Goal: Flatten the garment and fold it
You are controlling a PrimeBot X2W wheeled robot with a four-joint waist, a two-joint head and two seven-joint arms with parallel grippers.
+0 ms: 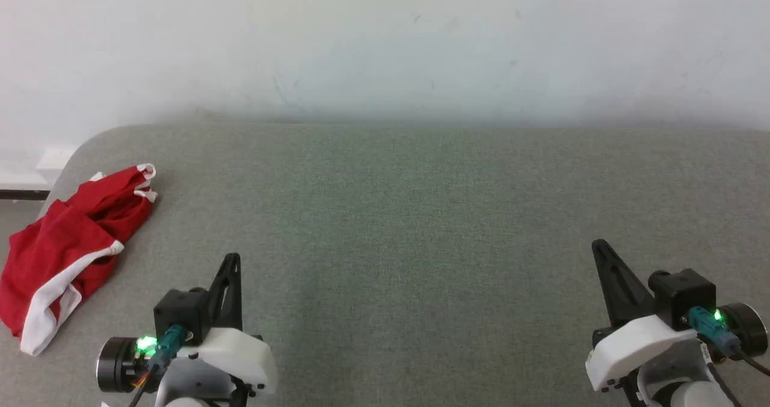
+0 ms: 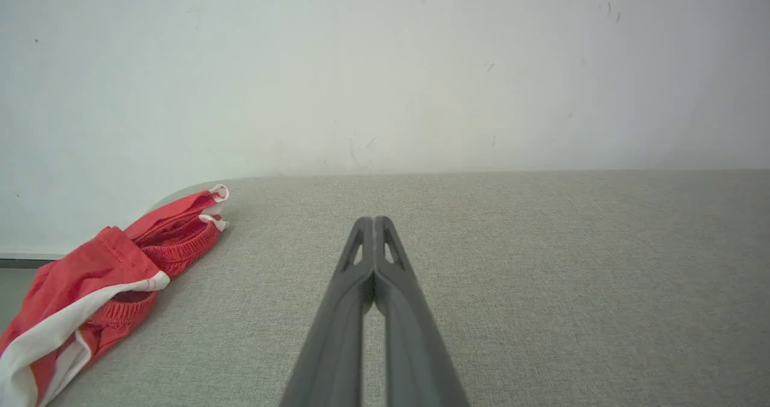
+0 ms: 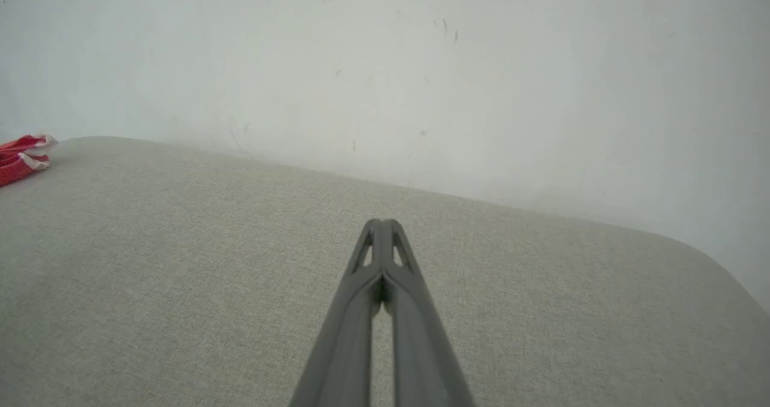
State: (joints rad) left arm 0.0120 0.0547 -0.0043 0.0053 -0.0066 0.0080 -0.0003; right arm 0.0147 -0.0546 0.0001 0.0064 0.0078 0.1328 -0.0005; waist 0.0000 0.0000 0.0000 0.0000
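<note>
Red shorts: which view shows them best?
Head view: nearly all of the crumpled garment shows, on the table, far left. The left wrist view crops its near end; the right wrist view catches a corner.

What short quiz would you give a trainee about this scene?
1. Fill the gap: the crumpled red garment lies on the robot's ___ side.
2. True or false: the garment is spread flat mid-table.
3. The left fingers are: A wide open; B shut, holding nothing; C shut on the garment.
Key: 1 left; 2 false, it is bunched at the table's left edge; 3 B.
</note>
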